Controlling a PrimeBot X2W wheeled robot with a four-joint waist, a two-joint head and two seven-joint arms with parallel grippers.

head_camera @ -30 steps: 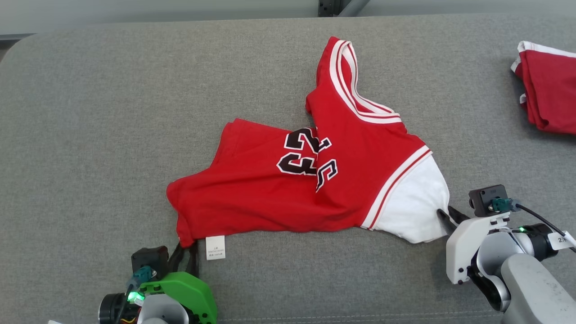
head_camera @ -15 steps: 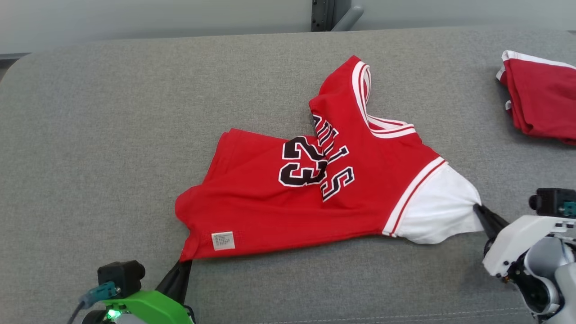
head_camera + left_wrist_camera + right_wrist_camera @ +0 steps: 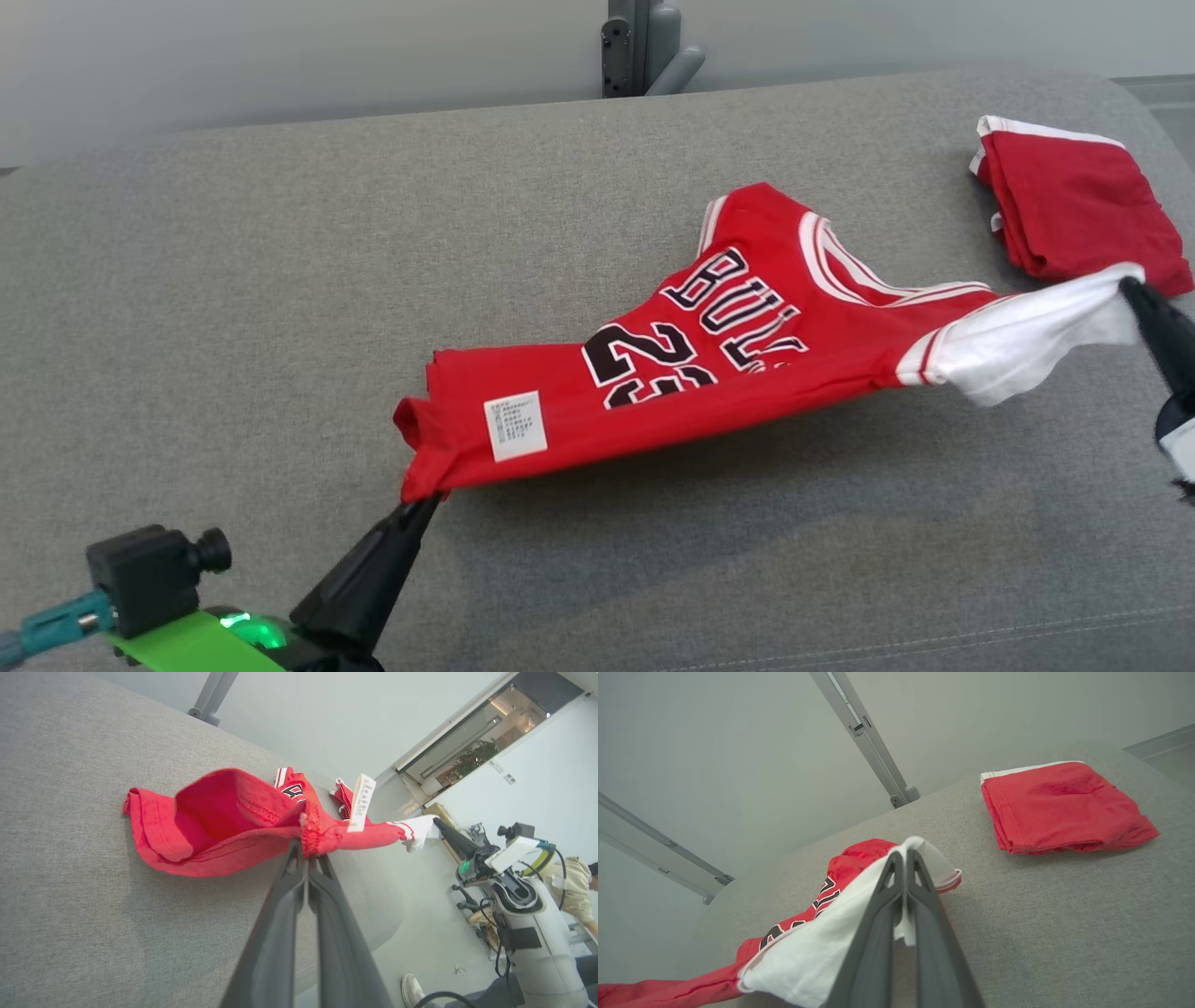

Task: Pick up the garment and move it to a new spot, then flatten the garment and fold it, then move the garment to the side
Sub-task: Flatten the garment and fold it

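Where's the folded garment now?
The folded garment lies far right in the head view, on the grey surface, just beyond the white sleeve in the right end effector.

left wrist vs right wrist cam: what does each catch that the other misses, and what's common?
Left wrist, not right wrist: left pincer shut on the hem of the red jersey, the white care label, a person's shoe.
Right wrist, not left wrist: the folded red garment with its top face in plain sight; left wrist has at most a red sliver there.
Both: the red jersey, its white sleeve, right pincer shut on that sleeve, grey cushion.
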